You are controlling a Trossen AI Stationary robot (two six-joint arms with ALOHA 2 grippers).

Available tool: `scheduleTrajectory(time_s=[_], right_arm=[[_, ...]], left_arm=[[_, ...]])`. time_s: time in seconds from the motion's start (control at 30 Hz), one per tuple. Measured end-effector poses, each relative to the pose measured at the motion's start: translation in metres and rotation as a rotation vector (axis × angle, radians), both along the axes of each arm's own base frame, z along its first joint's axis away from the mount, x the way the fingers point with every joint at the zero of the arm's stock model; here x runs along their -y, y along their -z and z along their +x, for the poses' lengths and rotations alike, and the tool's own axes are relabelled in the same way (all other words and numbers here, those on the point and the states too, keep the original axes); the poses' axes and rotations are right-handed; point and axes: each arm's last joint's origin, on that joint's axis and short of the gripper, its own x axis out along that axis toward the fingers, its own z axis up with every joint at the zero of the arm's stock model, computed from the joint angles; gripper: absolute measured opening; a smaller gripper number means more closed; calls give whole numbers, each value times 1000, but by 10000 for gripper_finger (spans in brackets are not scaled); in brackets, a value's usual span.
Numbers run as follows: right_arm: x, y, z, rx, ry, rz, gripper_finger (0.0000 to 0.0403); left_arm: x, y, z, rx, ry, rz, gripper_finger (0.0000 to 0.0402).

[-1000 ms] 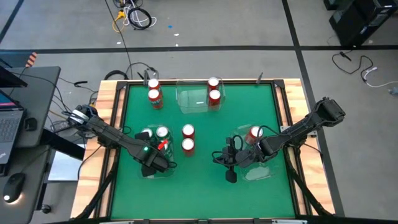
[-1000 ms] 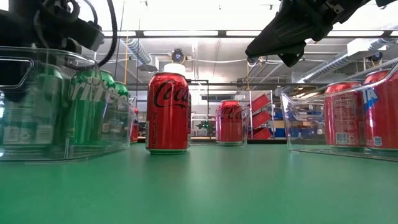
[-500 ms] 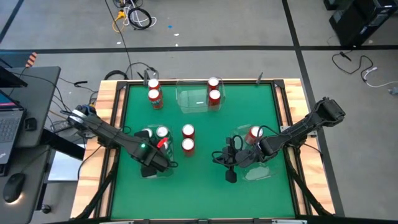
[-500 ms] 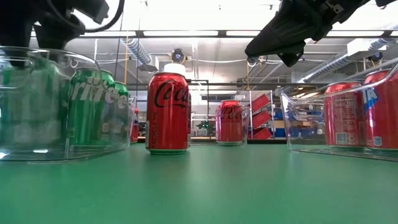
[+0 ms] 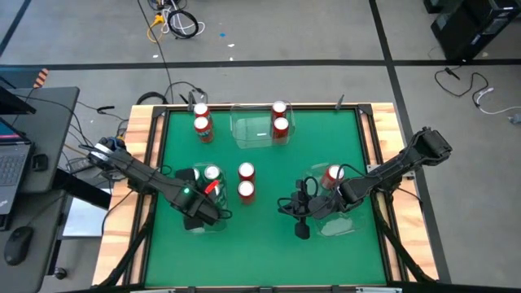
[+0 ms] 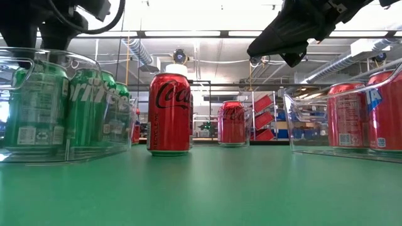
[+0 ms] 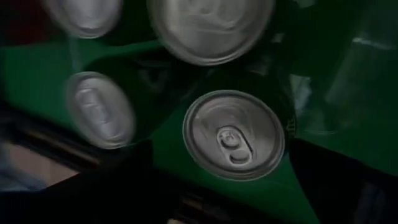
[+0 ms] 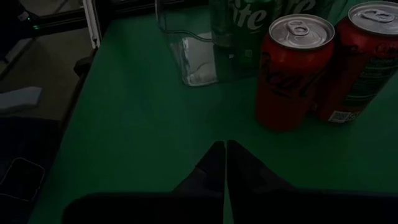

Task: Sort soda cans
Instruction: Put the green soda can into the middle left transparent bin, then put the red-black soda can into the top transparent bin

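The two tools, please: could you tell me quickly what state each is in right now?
Left tool: open, holding nothing, above the green cans in the left tray.
Right tool: closed, holding nothing.

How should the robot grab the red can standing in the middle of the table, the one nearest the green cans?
Probably from straight above, fingers closing on the round body just under the silver top. The red can stands upright, with a second red can right beside it and the tray of green cans nearby, so the sides are crowded.
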Motion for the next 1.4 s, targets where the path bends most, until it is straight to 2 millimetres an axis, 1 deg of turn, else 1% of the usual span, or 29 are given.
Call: scheduleTrajectory(time_s=[0.13,0.33,0.6,0.77,0.9,1.0,1.1,1.27,1.4], right_arm=[[1,-1,1,20,25,-8,6],[3,-3,3,43,39,0,23],[6,-5,6,63,53,8,61],[6,-7,7,89,56,21,90],[6,-11,9,124,57,35,117],[6,-11,11,147,73,36,140],[6,-5,17,167,89,20,165],[5,11,30,188,90,8,210],[5,19,37,209,98,16,241]], left_arm=[[-5,-3,-5,-13,14,82,365],[-4,-6,-5,0,6,60,350],[-2,-6,-6,-32,-20,-2,349],[1,-18,-3,14,-26,-29,349],[3,-37,2,98,-18,-42,349],[9,-47,3,212,31,42,346],[19,-53,-3,362,75,132,333],[29,-51,-12,591,101,180,290],[34,-45,-22,724,148,144,244]])
